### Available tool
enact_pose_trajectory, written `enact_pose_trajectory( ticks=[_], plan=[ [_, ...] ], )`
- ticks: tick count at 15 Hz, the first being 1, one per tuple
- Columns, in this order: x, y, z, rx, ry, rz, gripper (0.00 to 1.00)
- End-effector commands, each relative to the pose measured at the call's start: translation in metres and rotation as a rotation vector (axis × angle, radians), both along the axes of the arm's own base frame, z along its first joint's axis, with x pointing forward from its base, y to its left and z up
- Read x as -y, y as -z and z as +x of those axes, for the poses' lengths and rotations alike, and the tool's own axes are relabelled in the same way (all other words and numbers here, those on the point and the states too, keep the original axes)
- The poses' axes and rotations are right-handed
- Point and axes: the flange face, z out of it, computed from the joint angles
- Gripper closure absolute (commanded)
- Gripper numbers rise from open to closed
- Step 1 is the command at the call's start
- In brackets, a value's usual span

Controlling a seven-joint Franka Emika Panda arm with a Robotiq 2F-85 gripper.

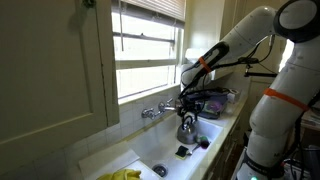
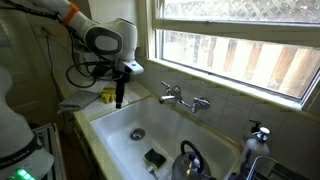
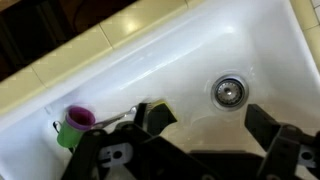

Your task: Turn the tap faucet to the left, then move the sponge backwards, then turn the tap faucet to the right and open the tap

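The chrome tap faucet [image 1: 153, 112] is mounted on the back wall of the white sink [image 2: 115, 135] under the window; it also shows in an exterior view [image 2: 183, 98]. A dark sponge [image 2: 154, 158] lies on the sink floor near the drain [image 2: 138, 132]; it also shows in an exterior view [image 1: 183, 151]. My gripper [image 2: 119, 100] hangs open and empty above one end of the sink, apart from the faucet. In the wrist view the open fingers [image 3: 205, 125] frame the sink floor, with a dark, yellow-edged sponge [image 3: 160, 112] by one finger.
A metal kettle [image 2: 190, 160] stands in the sink, also seen in an exterior view [image 1: 187, 128]. A yellow object [image 1: 125, 175] lies on the counter edge. A purple and green cup [image 3: 75, 122] sits by the sink wall. The drain [image 3: 229, 91] shows below the gripper.
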Motion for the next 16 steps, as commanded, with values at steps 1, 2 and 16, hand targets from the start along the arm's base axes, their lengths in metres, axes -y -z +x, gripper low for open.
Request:
enact_pose_trajectory(
  ticks=[1, 2, 16],
  plan=[
    [0.039, -0.014, 0.009, 0.11, 0.009, -0.055, 0.0],
    [0.05, -0.019, 0.014, 0.142, 0.031, -0.061, 0.0],
    [0.06, -0.009, 0.022, 0.205, 0.082, -0.052, 0.0]
  ],
)
